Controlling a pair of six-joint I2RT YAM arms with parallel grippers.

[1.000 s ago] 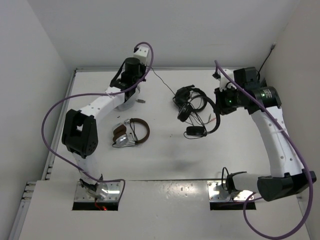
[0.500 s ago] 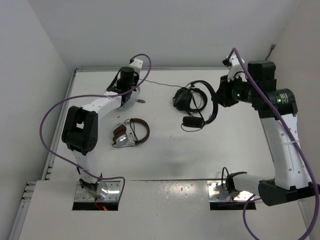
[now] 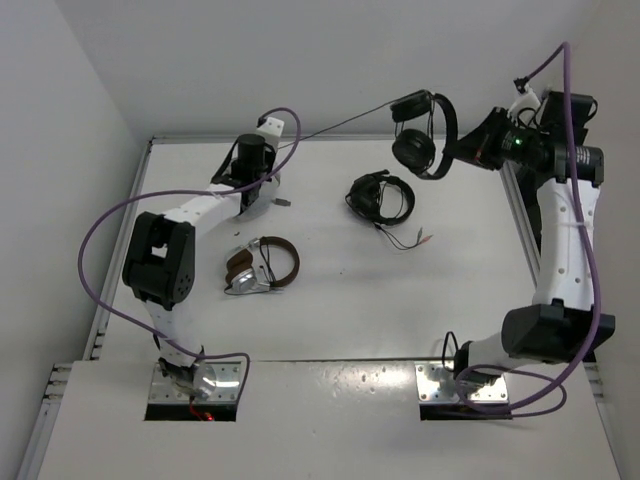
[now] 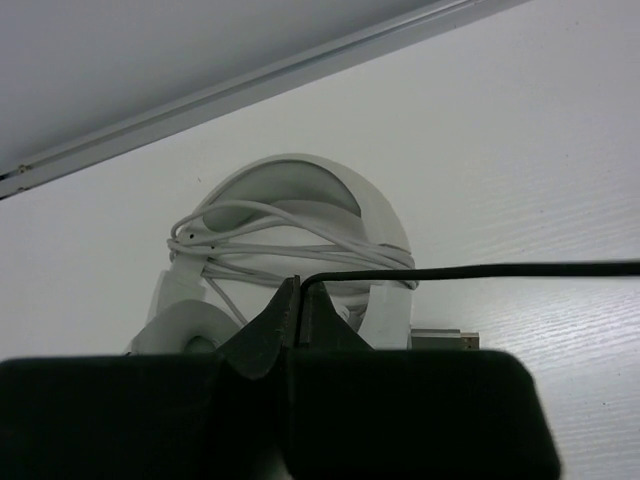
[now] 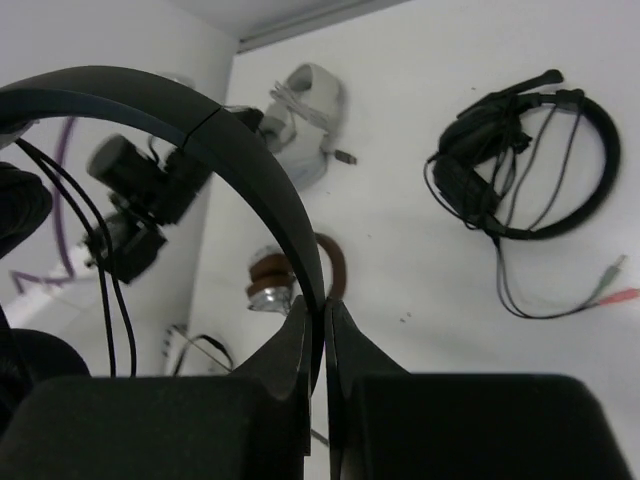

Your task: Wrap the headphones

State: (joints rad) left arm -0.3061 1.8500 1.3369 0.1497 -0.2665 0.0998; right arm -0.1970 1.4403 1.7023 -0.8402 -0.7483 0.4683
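Note:
The slim black headphones hang in the air over the table's back right. My right gripper is shut on their thin headband, which runs between the closed fingertips. Their thin black cable stretches taut to the left, down to my left gripper at the back left. In the left wrist view that gripper is shut on the cable, which bends out of the fingertips to the right. One round ear pad faces the camera.
Bulkier black headphones with red-tipped plugs lie in the middle back. Brown-and-silver headphones lie left of centre. White headphones wound in their own cord sit just beyond the left gripper, near the back wall.
My right arm has lifted the slim headphones off the table, up and toward the back right. Their cable has pulled taut from my left gripper, which has moved lower.

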